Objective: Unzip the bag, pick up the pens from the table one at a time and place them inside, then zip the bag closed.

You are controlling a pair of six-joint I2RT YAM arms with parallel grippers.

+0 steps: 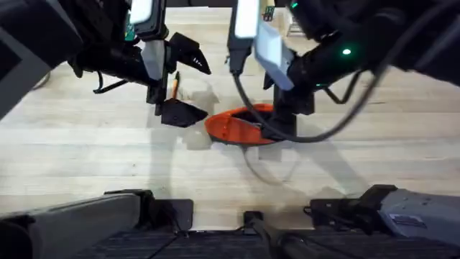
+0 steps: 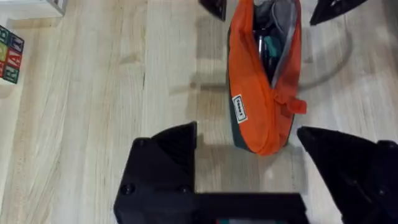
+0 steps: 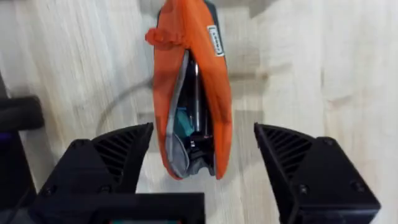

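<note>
Right wrist view: the unzipped bag (image 3: 189,87) lies between the right claw's (image 3: 204,149) wide-spread fingers.

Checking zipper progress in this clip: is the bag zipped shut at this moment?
No: in the right wrist view the bag gapes open along its top, showing its grey lining and items inside, with the right claw open around its near end.

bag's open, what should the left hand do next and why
Probably shift the left hand, which is open and empty, over the orange pen lying on the table close by, and lower onto it. The pencil pouch is unzipped with pens inside, and the open right hand straddles its mouth, so that pen seems left to load.
</note>
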